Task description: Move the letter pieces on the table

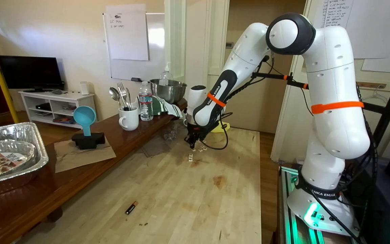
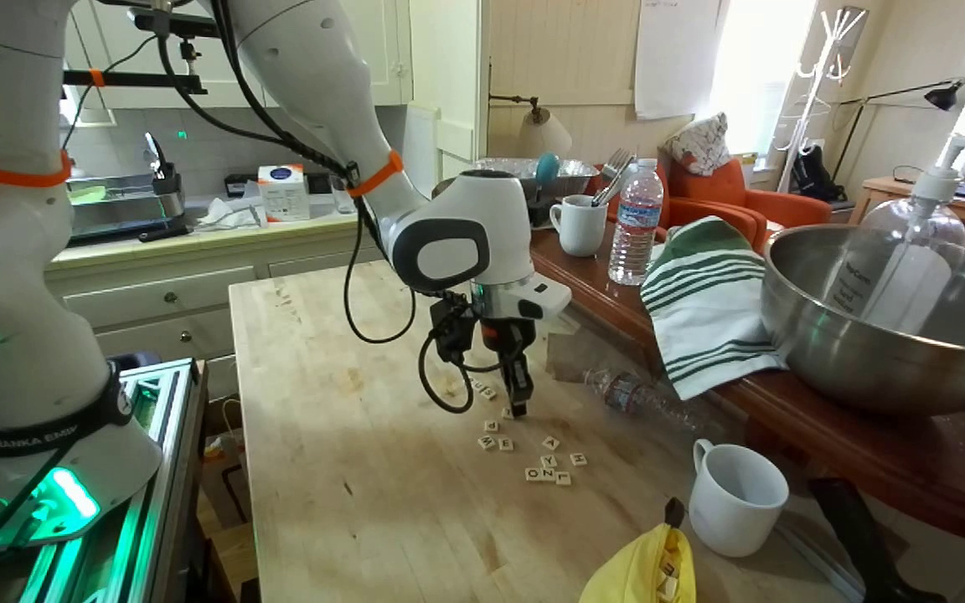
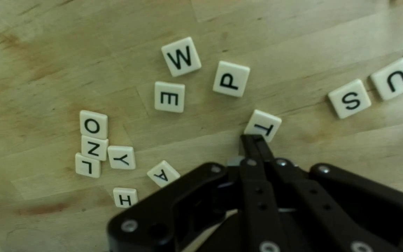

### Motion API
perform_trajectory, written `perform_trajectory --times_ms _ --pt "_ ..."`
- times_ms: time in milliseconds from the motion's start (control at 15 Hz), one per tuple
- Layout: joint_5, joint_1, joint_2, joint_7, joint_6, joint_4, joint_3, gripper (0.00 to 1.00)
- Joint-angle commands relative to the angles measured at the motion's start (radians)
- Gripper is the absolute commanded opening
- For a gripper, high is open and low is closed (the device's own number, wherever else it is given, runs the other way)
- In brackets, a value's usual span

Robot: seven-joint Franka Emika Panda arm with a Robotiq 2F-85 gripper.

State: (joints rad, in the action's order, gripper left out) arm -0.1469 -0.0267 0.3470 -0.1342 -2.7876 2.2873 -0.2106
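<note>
The light wooden table (image 1: 181,189) bears white letter pieces with black letters. In the wrist view my gripper (image 3: 253,137) is shut, its fingertips together with nothing visible between them. The tips lie over the near edge of the T piece (image 3: 268,122) and hide part of it; whether they touch it I cannot tell. W (image 3: 181,56), E (image 3: 169,97) and P (image 3: 231,79) lie beyond, S (image 3: 350,98) and U (image 3: 394,79) to the right. O (image 3: 93,124), N, L, Y, A and H lie left. In an exterior view the gripper (image 2: 518,410) points down at the table among the pieces.
A yellow pouch (image 2: 637,565) with pieces inside, a white mug (image 2: 738,502) and a black handle (image 2: 864,536) lie near the letters. A clear plastic bottle (image 2: 629,392) lies beside the brown counter (image 1: 113,142). A battery (image 1: 131,207) lies on the table.
</note>
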Motion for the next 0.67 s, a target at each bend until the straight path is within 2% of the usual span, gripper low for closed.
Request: perform_trajectory --times_ms 0,267,600 --pt "-0.012 -0.009 0.01 0.025 -0.027 0.012 0.007 0.0" --pt "-0.013 -0.001 0.007 0.01 -0.015 0.01 -0.002 0.0" --pt "0.004 0.014 0.013 -0.076 -0.007 0.003 -0.016 0.0"
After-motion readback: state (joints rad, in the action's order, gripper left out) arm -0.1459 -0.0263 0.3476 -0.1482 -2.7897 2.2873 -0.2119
